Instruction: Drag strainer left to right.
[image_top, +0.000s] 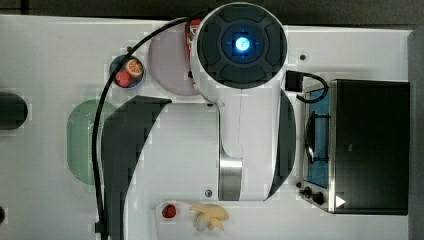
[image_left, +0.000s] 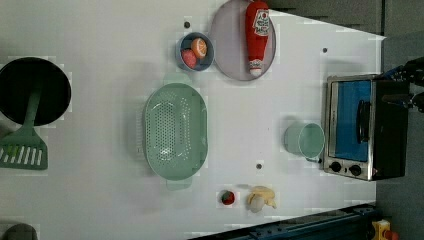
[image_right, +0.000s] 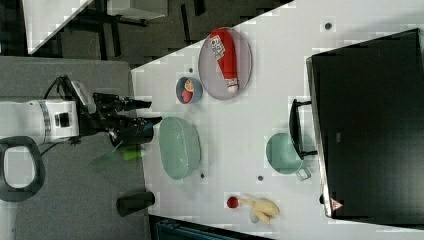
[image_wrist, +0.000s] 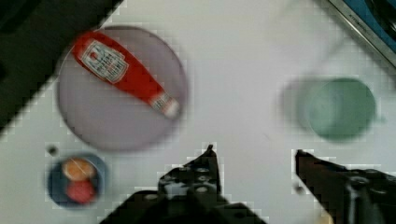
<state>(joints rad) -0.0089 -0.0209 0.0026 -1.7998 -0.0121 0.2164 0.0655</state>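
Note:
The strainer (image_left: 175, 131) is a pale mint-green oblong basin with rows of tiny holes, resting on the white table in the left view's middle. In the top view the strainer (image_top: 80, 140) lies at the left, partly covered by the arm. In the right view my gripper (image_right: 149, 112) hangs open high above the table, well away from the strainer (image_right: 179, 147). The wrist view shows both black fingers (image_wrist: 208, 161) spread wide over bare table, nothing between them.
A round mint cup (image_left: 305, 141) stands beside the toaster oven (image_left: 360, 127). A ketchup bottle (image_left: 257, 35) lies on a grey plate (image_left: 227, 50) beside a fruit bowl (image_left: 195, 51). A banana (image_left: 260, 197), a strawberry (image_left: 227, 197), a black pan (image_left: 32, 90) and a spatula (image_left: 22, 147) ring the table.

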